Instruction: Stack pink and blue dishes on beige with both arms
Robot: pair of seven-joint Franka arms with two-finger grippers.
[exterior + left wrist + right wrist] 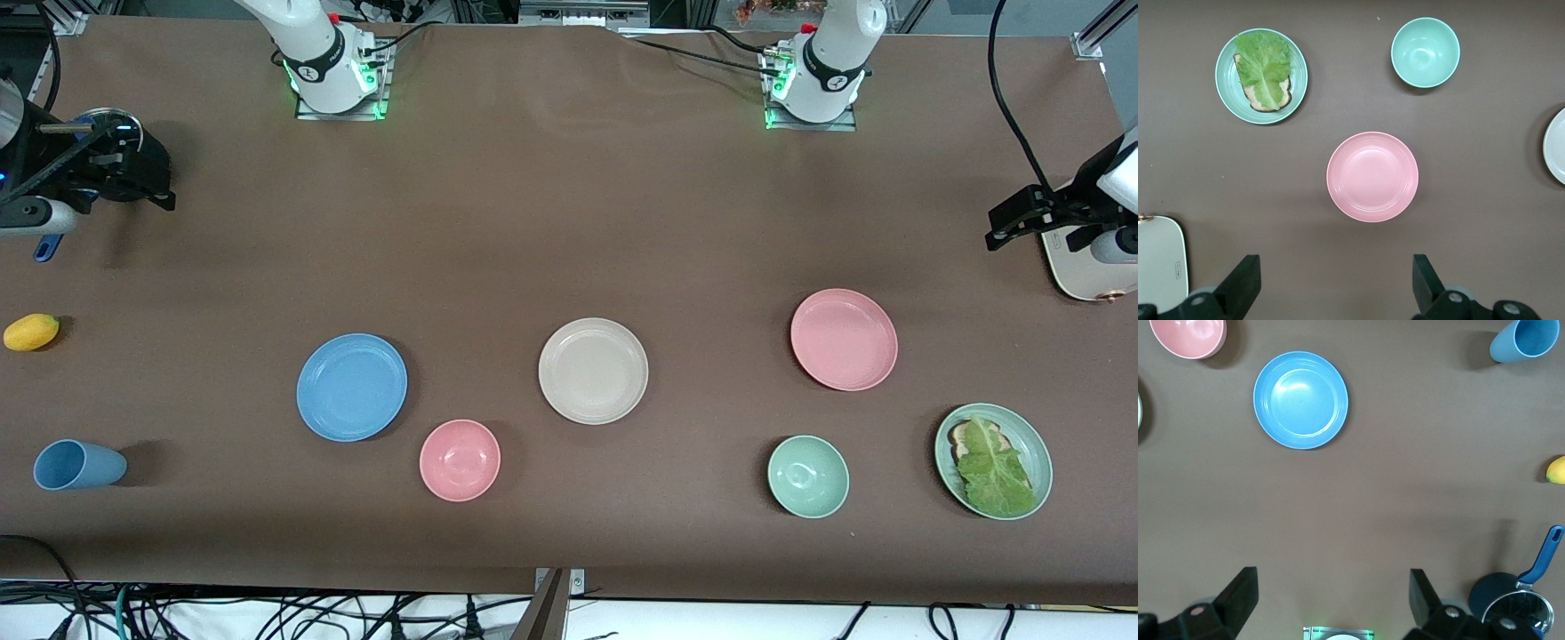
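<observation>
Front view, beige plate (593, 371) between blue plate (352, 387) and pink plate (844, 339), all apart, left gripper (1331, 283) and right gripper (1331, 600) both spread wide, holding nothing.

Surface (569, 222): we see a plain dark brown cover, no pattern.
Beige plate (593, 371): cream-beige, matte, one tone.
Pink plate (844, 339): soft pink all over.
Blue plate (352, 387): sky blue, plain.
Pink bowl (460, 460): we read the same pink, a little glossier inside.
Green bowl (807, 476): pale mint green.
Green plate (1031, 436): pale green rim; on it a bright green lettuce leaf (994, 467) over brown-crusted bread.
Blue cup (78, 465): dusty blue.
Lemon-like fruit (31, 332): yellow.
Left gripper (1005, 228): black fingers.
Right gripper (147, 182): black fingers.
Arm bases: we note glossy white with black bands and green lights.
Small pan (1521, 603): dark navy blue with a silver rim and a blue handle.
</observation>
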